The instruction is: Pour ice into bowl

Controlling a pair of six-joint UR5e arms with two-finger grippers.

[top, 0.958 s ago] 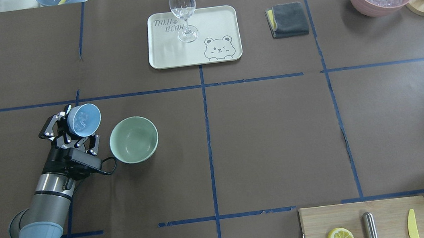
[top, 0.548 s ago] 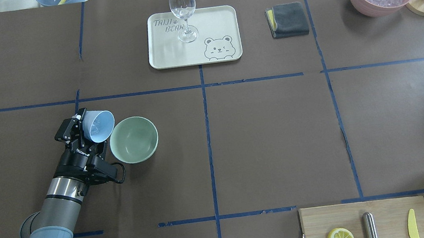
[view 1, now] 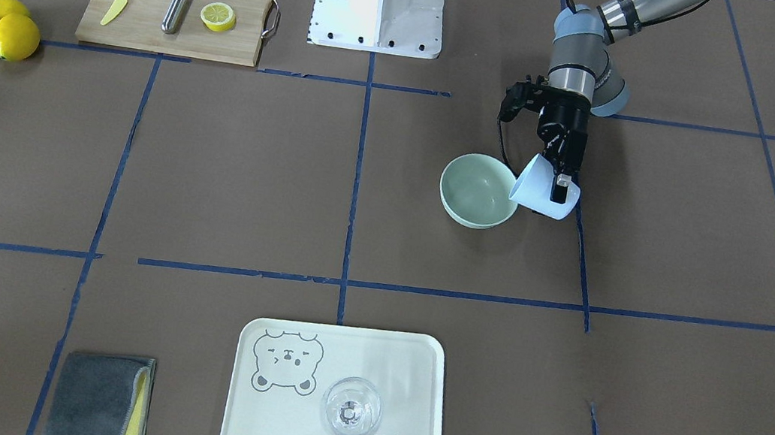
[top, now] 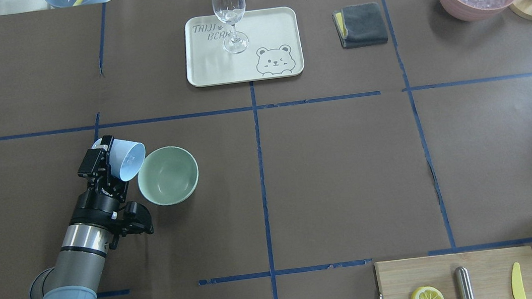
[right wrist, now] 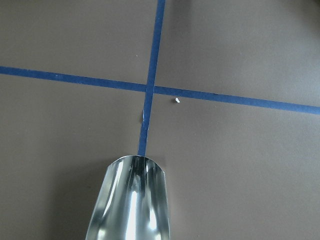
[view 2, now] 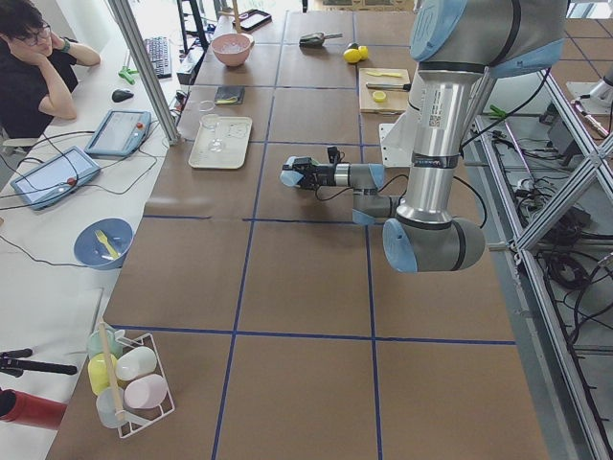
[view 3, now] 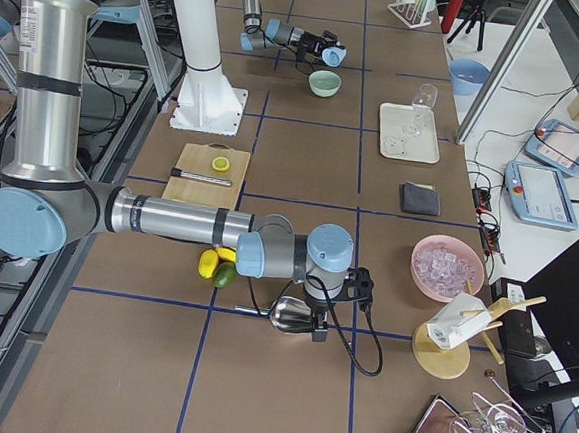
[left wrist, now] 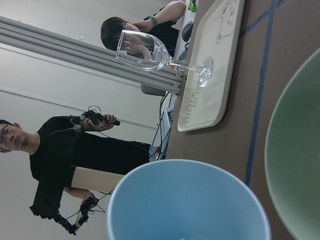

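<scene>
Standing here watching, and I'd say we're right at the start of the actual pour, with nothing landed yet. The left gripper (top: 102,156) is clamped on the wall of the light blue cup (top: 126,159). The cup is tipped well over with its mouth aimed at the bowl (top: 170,179), and its lip is right at the bowl's rim on the side nearest that arm. The bowl sits on the robot's left half of the desk (top: 348,159), well in from every edge. Its inside looks bare from both the overhead and the front-facing cameras. As for the ice, I honestly can't pick out the cubes. The wrist camera only shows the upper part of the cup's inside, so my guess is they're sitting low in it. So the cup is gripped, at the bowl and tilted. What's left is more tilt until the cubes slide out. The right gripper (view 3: 313,324) is off near the desk's right edge with a metal scoop (right wrist: 131,200) in front of its camera, and I can't tell how its jaws stand.
</scene>
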